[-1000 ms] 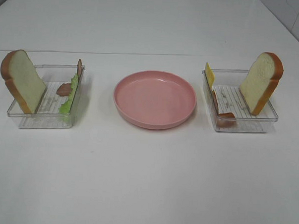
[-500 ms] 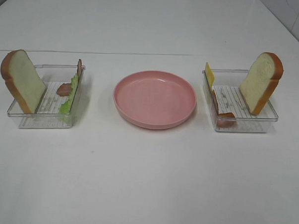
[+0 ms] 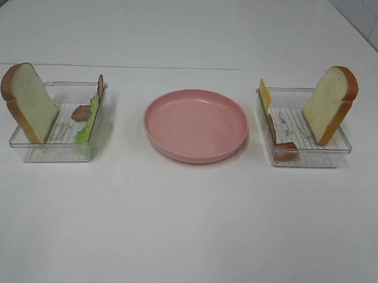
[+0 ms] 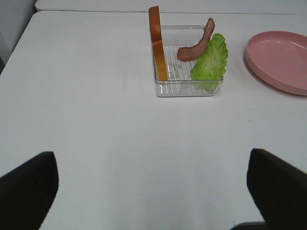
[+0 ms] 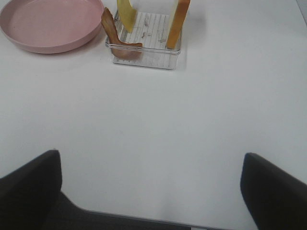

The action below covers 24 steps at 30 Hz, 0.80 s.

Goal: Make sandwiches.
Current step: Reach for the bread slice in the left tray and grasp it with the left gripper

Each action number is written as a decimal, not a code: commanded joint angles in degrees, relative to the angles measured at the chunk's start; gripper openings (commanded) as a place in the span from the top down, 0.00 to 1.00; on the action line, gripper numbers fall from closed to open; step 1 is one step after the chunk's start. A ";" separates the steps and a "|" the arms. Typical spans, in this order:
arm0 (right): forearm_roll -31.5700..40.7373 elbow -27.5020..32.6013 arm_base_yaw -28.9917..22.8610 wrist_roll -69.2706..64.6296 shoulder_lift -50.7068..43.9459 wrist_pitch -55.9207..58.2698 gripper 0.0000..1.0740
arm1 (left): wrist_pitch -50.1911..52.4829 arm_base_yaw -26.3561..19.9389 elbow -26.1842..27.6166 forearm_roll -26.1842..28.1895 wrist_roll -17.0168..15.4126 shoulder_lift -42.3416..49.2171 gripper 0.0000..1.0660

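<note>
No stacked sandwich shows; the parts stand in two clear trays. The left tray [image 3: 25,148] holds an upright bread slice [image 3: 29,103], a lettuce leaf [image 3: 87,121] and a bacon strip [image 3: 83,112]. They also show in the left wrist view: bread [image 4: 156,45], lettuce [image 4: 211,60], bacon [image 4: 196,43]. The right tray [image 3: 307,160] holds a bread slice [image 3: 328,104], a cheese slice [image 3: 264,94] and bacon [image 3: 283,144]. My left gripper [image 4: 151,165] and right gripper [image 5: 149,165] are open and empty, well short of the trays, outside the high view.
An empty pink round plate [image 3: 195,148] sits between the two trays; its rim shows in the left wrist view [image 4: 259,72] and the right wrist view [image 5: 43,45]. The white table [image 3: 185,229] ends at a seam behind the trays.
</note>
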<state>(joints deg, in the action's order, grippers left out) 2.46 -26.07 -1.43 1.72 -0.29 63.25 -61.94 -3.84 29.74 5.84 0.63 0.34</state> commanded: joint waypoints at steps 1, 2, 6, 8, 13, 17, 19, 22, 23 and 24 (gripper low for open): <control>0.23 0.11 0.06 -0.40 -1.89 -0.17 0.08 | 0.40 0.23 -0.17 0.34 -0.23 0.63 0.04; 0.23 0.11 0.06 -0.40 -1.89 -0.17 0.08 | 0.57 0.23 -0.11 0.34 -0.23 0.63 0.04; 0.23 0.11 0.06 -0.40 -1.89 -0.17 0.08 | 3.21 0.23 1.66 0.23 -0.23 -0.29 0.04; 0.23 0.11 0.06 -0.40 -1.89 -0.17 0.08 | 6.47 0.23 3.21 -0.46 -0.23 -2.12 0.04; 0.23 0.11 0.06 -0.40 -1.89 -0.17 0.08 | 12.95 0.23 4.93 -3.04 -0.23 -7.28 0.04; 0.23 0.11 0.06 -0.40 -1.89 -0.17 0.08 | 21.60 0.23 5.10 -3.95 -0.29 -14.15 0.04; 0.23 0.11 0.06 -0.40 -1.89 -0.17 0.08 | 23.20 0.23 5.10 -3.95 -0.29 -15.76 0.04; 0.23 0.11 0.06 -0.40 -1.89 -0.17 0.08 | 28.53 0.23 5.10 -3.95 0.00 -22.35 0.04; 0.23 0.11 0.06 -0.40 -1.89 -0.17 0.08 | 29.79 0.23 5.10 -3.95 0.00 -24.18 0.04; 0.23 0.11 0.06 -0.40 -1.89 -0.17 0.08 | 29.79 0.23 5.10 -3.95 0.00 -24.18 0.04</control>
<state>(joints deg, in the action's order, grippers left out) 2.46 -26.07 -1.43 1.60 -0.29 63.25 -34.21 -3.84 34.43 1.95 0.63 -23.38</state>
